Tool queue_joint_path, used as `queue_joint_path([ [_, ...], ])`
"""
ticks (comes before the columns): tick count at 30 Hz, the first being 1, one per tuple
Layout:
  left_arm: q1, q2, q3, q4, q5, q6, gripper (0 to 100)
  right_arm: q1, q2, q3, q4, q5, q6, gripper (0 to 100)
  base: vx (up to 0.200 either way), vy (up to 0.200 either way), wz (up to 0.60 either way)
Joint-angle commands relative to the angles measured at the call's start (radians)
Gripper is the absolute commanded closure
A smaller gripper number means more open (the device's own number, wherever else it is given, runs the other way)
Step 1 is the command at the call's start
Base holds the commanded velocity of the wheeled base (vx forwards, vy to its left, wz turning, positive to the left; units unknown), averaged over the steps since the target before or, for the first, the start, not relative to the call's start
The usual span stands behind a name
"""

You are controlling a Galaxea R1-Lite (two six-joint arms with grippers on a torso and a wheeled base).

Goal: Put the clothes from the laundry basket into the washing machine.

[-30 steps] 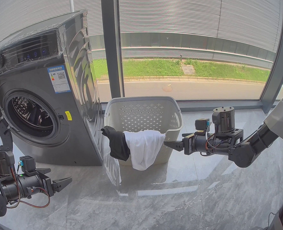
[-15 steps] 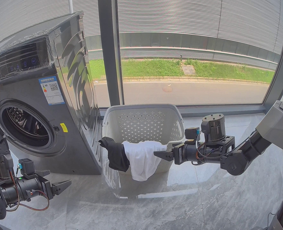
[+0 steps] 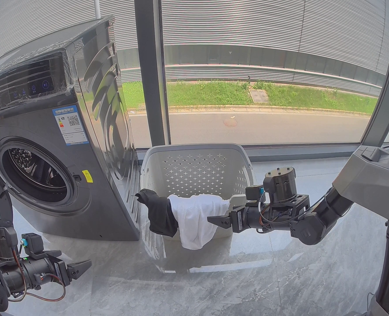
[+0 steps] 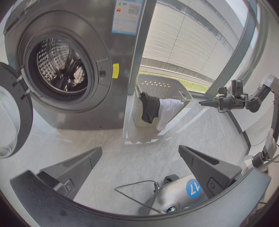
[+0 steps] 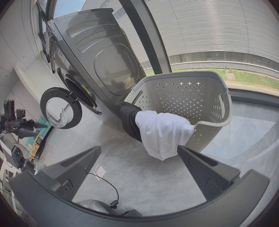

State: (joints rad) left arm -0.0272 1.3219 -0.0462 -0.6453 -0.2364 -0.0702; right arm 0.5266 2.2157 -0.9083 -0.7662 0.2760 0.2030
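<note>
Right gripper point(image 3: 215, 220), tilted downward with jaws spread, has the white garment point(image 3: 196, 222) just ahead. Left gripper point(image 3: 81, 268) hangs low, also spread. The laundry basket point(image 3: 194, 146) has clothes hanging over its rim.

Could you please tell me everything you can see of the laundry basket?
The laundry basket is pale plastic, rectangular with rounded corners, its walls pierced with star-shaped holes. It stands upright on the grey floor, beside the washing machine. A white garment and a black garment hang over its front rim. The open right gripper is near that rim.
</note>
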Motion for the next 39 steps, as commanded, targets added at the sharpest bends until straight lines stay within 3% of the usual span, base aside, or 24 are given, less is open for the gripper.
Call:
queue_joint_path([
  [1,0.000,-0.013,0.046,0.013,0.006,-0.019,0,0.000,0.059,-0.055,-0.001,0.000,0.000,0,0.000,0.000,0.00],
  [9,0.000,-0.038,0.046,0.036,0.008,-0.028,0,-0.002,0.105,-0.073,-0.001,0.002,-0.002,0,0.000,0.000,0.00],
  [25,-0.007,-0.053,0.045,0.035,0.003,-0.019,0,-0.007,0.167,-0.121,0.002,-0.003,0.000,0,0.188,0.000,0.00],
  [33,-0.011,-0.113,0.043,0.036,-0.001,-0.025,0,-0.005,0.147,-0.113,0.140,-0.015,-0.004,0,0.000,0.000,0.00],
  [39,-0.010,-0.113,0.037,0.033,0.000,-0.025,0,0.072,0.167,-0.100,0.153,-0.041,-0.002,0,0.000,0.000,0.00],
])
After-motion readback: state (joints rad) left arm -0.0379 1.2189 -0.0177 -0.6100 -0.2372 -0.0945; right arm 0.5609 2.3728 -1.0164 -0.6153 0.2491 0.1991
